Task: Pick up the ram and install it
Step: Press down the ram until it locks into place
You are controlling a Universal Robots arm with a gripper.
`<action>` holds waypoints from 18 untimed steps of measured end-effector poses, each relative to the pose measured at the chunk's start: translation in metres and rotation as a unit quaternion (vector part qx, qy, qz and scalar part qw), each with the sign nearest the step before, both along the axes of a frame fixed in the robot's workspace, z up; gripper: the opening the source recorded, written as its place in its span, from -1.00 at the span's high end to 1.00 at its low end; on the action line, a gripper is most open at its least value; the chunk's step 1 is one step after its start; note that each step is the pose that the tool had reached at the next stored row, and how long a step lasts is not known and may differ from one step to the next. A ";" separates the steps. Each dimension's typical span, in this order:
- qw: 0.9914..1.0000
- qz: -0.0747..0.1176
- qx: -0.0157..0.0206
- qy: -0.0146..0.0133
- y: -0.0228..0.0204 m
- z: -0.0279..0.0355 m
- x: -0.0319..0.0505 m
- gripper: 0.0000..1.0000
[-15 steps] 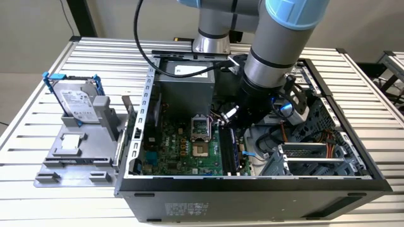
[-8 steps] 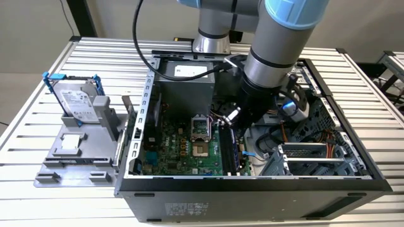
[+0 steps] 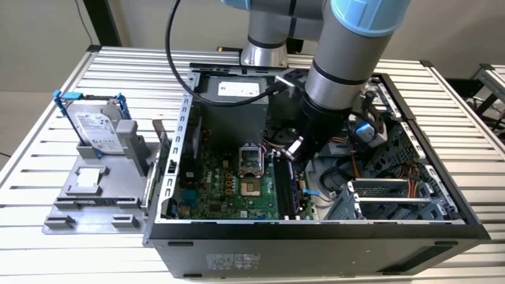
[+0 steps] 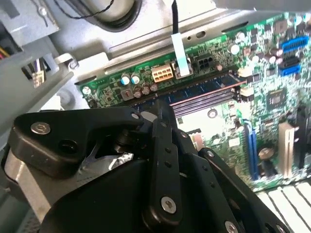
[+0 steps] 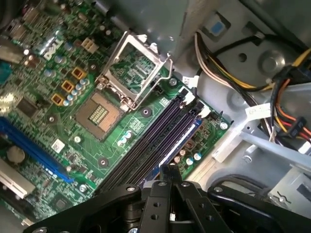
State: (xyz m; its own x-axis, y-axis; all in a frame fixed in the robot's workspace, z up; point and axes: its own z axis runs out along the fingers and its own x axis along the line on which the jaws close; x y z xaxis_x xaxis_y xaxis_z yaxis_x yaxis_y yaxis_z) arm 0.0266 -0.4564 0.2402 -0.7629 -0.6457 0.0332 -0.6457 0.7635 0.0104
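You have a ribbed, silvery metal table (image 3: 442, 77) with a boxy black computer case (image 3: 316, 245) lying open on it. The thick grey arm (image 3: 347, 65) with its pale blue joint caps reaches down into the case. The floor of the case is a green motherboard (image 3: 229, 183), busy with small round capacitors. A square processor socket (image 5: 99, 111) sits on it with its wire-framed lid raised.

At the exterior view's left, a silver boxy hard drive (image 3: 99, 127) in a blue bracket stands upright on a grey plastic fixture (image 3: 94, 195), well apart from the arm.

In the first wrist view, long black memory slots (image 5: 146, 145) with white end clips run side by side across the board. The ram (image 5: 182, 138) lies along the outermost one, nearest the board's edge. It is a thin, flat, bluish stick, and the second wrist view shows its row of small dark chips (image 4: 199, 89).

The gripper (image 5: 170, 170) is matte black with bolted, jointed links. Its two fingertips are pressed together with nothing between them, just above one end of the ram. You cannot tell whether they touch it.
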 end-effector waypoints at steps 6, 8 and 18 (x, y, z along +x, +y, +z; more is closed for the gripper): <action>0.999 0.053 0.000 0.000 0.0000 0.0000 0.0000 1.00; 0.998 0.067 0.000 0.000 0.0000 0.0000 -0.0001 1.00; 0.988 0.155 0.000 0.000 0.0000 0.0000 -0.0005 1.00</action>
State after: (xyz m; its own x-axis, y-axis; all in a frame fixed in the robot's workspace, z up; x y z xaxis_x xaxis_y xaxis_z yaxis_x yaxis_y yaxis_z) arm 0.0260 -0.4564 0.2402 -0.5279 -0.8487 0.0330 -0.8489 0.5284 0.0102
